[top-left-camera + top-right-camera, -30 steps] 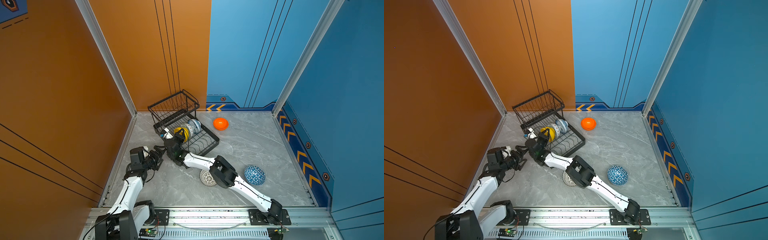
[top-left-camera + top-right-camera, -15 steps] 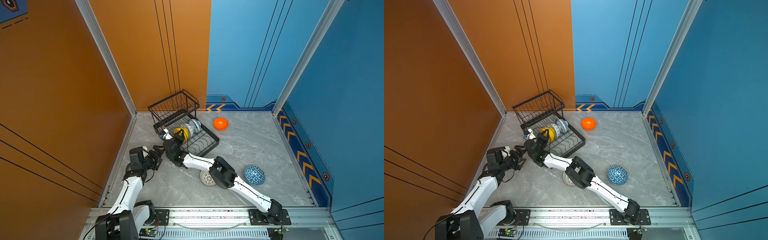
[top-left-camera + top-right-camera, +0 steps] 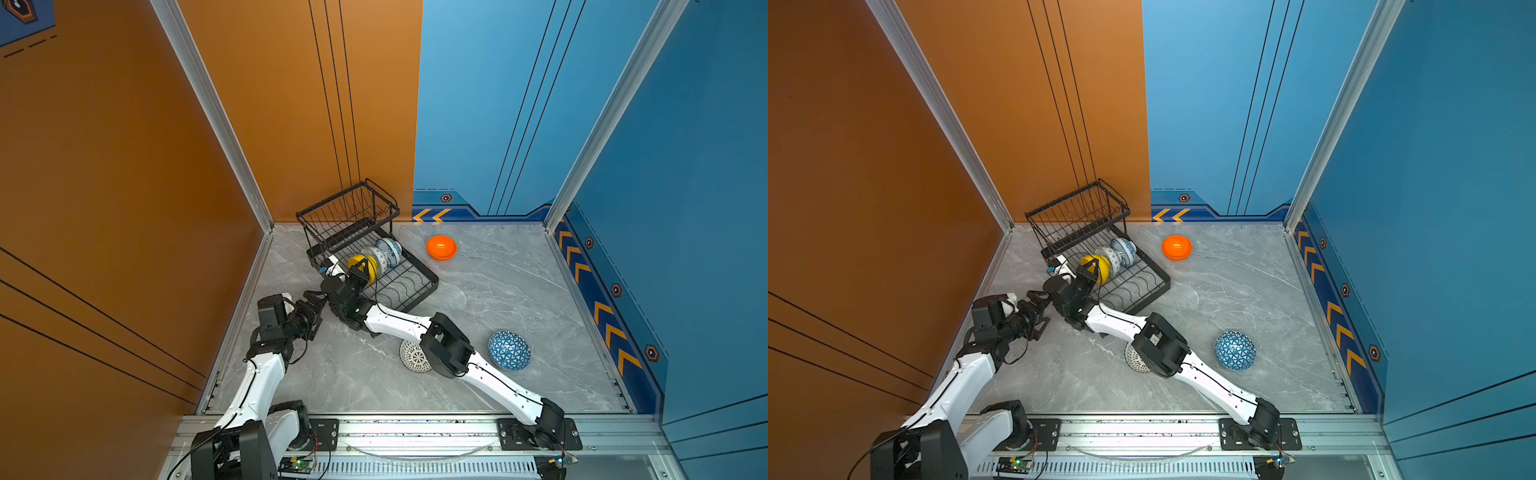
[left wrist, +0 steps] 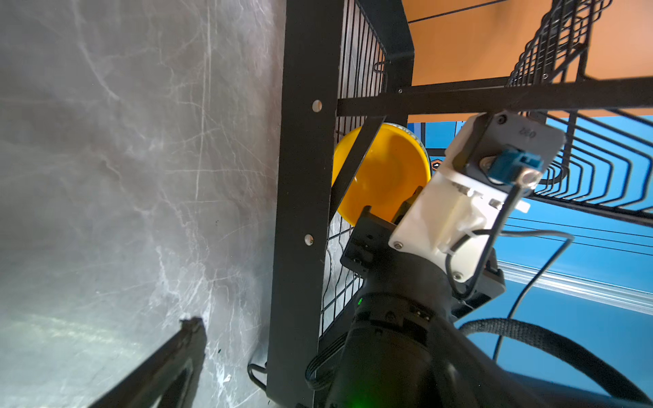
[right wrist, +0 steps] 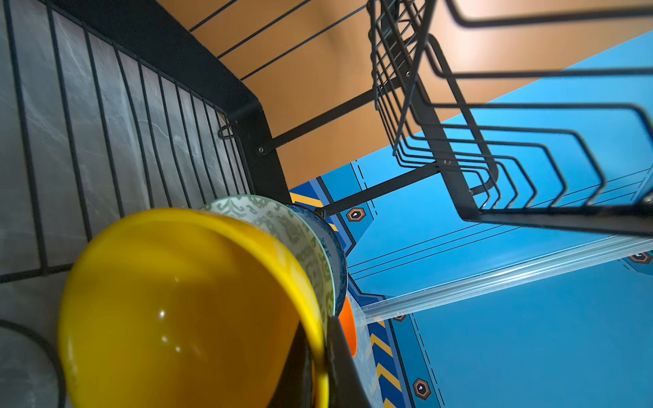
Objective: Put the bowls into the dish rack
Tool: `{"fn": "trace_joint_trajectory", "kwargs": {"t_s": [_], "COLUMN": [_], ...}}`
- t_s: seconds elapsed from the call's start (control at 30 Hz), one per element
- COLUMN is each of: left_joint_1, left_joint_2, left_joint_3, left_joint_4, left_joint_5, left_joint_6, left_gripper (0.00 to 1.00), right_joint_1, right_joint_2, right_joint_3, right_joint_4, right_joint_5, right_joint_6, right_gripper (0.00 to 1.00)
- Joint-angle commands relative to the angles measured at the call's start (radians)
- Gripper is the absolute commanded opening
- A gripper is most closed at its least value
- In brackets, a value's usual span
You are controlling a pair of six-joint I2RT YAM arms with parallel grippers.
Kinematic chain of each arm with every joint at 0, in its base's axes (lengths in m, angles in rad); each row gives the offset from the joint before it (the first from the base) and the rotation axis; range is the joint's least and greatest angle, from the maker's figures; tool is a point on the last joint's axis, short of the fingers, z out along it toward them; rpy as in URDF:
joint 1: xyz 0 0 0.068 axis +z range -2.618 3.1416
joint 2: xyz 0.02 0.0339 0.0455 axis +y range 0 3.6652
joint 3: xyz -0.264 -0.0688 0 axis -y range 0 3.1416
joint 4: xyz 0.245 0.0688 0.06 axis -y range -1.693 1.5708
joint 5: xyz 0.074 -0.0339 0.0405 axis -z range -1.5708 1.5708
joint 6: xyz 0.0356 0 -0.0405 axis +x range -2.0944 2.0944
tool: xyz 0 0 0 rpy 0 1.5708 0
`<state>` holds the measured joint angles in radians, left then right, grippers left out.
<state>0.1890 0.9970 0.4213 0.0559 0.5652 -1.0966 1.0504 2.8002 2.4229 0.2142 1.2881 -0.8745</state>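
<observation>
In both top views the dish rack [image 3: 395, 286] [image 3: 1133, 286] sits at the far left of the grey table [image 3: 498, 291], close to the orange wall. Three bowls stand on edge in a row in its long tray: the floral bowl [image 3: 390, 249] farthest back, the pale green bowl [image 3: 376, 255] in the middle and the yellow bowl [image 3: 371, 266] nearest. The right arm [image 3: 395, 322] reaches across to the left, and the right jaws are clamped on the yellow bowl's rim. The left jaws stand wide apart and hold nothing, just beside the rack's near corner and the right arm's wrist. Three bowls are out on the table: the orange bowl [image 3: 441, 247] right of the rack, the blue triangle bowl [image 3: 509, 350] nearer the right wall, and the white lattice bowl [image 3: 411, 355] partly hidden by the right arm's elbow

The left wrist view shows the rack's black frame [image 4: 300, 176] with the yellow bowl [image 4: 381, 176] behind it, and the right arm's wrist in front. One finger [image 4: 169, 364] of the left jaws hangs over bare table

In the right wrist view the dark fingers [image 5: 342, 371] pinch the yellow bowl's [image 5: 176, 311] rim from inside and outside. The pale green bowl [image 5: 282, 226] is just behind it, then the floral bowl's edge [image 5: 335, 258]; whether the bowls touch I cannot tell
</observation>
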Motion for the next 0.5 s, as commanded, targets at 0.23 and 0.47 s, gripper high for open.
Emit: {"fn": "trace_joint_trajectory", "kwargs": {"t_s": [0.23,0.47], "left_joint_1": [-0.017,-0.016], "left_joint_2": [-0.003,-0.001], "left_joint_3": [0.028,0.029], "left_joint_4": [0.012,0.012], "left_joint_5": [0.071,0.073], "left_joint_6": [0.035,0.034], "left_gripper": [0.98,0.98], "right_joint_1": [0.083,0.086], "right_joint_2": [0.048,0.027], "right_joint_3": [-0.007,0.0], "right_joint_4": [-0.175,-0.27], "right_joint_5": [-0.029,-0.045], "right_joint_6": [0.076,0.183], "right_gripper": [0.04,0.03]}}
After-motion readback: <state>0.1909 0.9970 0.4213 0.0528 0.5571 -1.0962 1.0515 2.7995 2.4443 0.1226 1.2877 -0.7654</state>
